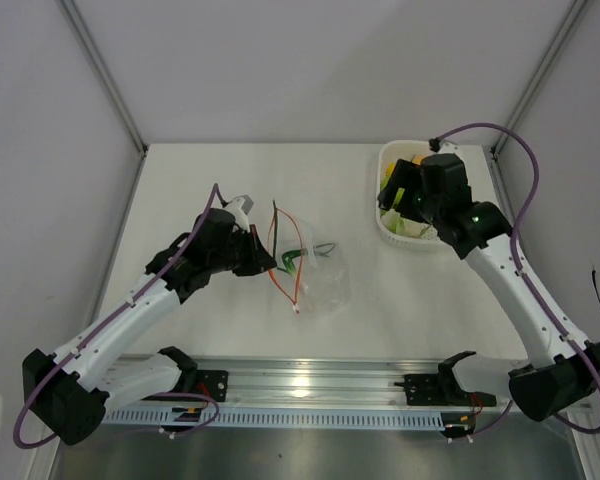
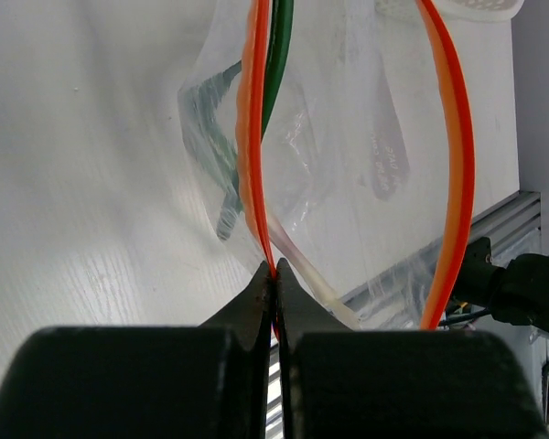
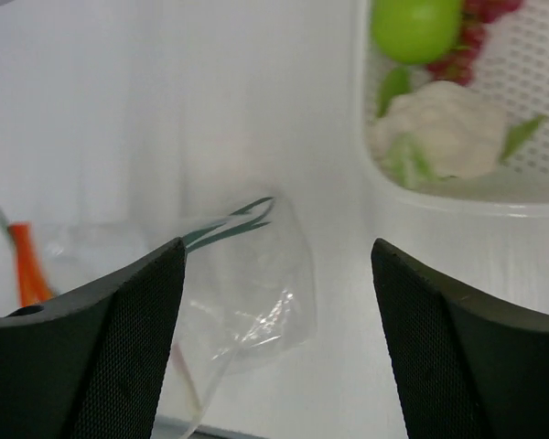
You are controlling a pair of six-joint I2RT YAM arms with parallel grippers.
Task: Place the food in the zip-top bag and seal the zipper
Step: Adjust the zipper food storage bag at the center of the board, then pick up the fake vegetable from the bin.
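The clear zip-top bag (image 1: 315, 275) lies mid-table with its mouth held open toward the left. Its red-orange zipper (image 1: 285, 255) shows as two spread strips (image 2: 252, 137). My left gripper (image 1: 265, 262) is shut on the near zipper strip (image 2: 274, 270). Green stalks (image 1: 298, 255) lie inside the bag, also in the left wrist view (image 2: 279, 64) and the right wrist view (image 3: 233, 224). My right gripper (image 1: 398, 192) is open and empty (image 3: 279, 311) over the white basket's left side. The basket holds a green apple (image 3: 416, 26), red bits (image 3: 467, 50) and a pale leafy piece (image 3: 444, 128).
The white perforated basket (image 1: 388, 228) stands at the back right, near the table's right edge. A metal rail (image 1: 310, 385) runs along the near edge between the arm bases. White walls enclose the table at the back and sides.
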